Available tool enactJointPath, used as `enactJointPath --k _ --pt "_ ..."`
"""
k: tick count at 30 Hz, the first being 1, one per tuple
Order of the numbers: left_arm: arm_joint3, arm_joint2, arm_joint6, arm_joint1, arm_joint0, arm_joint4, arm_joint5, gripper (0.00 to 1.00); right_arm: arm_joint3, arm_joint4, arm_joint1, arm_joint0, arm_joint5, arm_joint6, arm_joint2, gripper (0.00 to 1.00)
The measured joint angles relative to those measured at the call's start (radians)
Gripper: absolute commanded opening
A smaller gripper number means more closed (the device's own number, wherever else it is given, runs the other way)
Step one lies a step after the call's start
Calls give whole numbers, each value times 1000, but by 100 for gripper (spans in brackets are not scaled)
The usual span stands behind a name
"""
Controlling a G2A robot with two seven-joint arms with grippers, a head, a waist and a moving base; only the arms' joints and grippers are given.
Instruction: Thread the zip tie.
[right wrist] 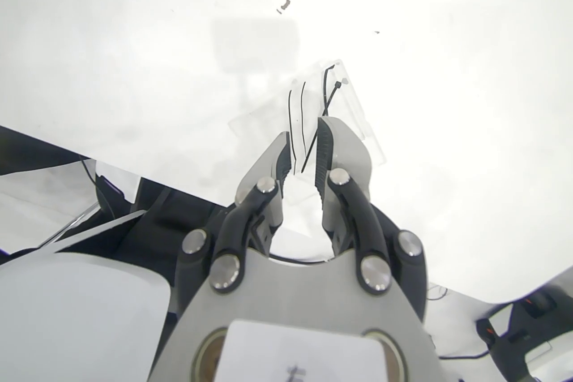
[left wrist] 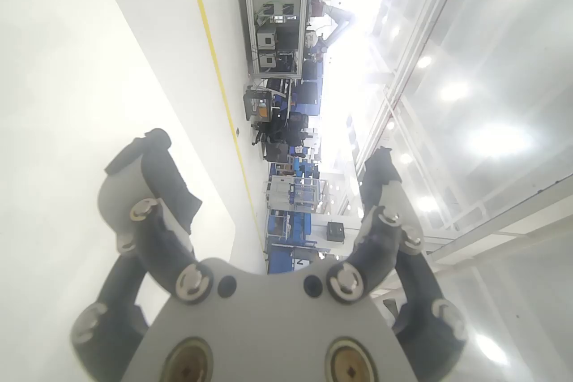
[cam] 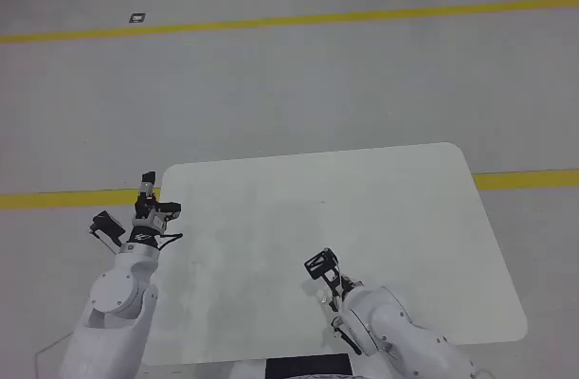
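The right gripper (right wrist: 304,128) is hanging just over the table (cam: 384,208), close to the table's near edge. Its two fingers are standing only a little apart, and they are not squeezing anything I can see. The black zip ties (right wrist: 342,82) are lying on the table at a see-through plastic piece (right wrist: 362,124). Their thin ends are poking into the gap between those fingers. Farther off, the left gripper (left wrist: 266,153) is hanging by the table's left edge. It is spreading its fingers wide and holding nothing.
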Motion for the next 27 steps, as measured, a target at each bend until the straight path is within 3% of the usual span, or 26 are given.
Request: enactJointPath --k 27 --pt "0 0 0 0 0 0 0 100 184 80 -49 71 -16 0 -10 2"
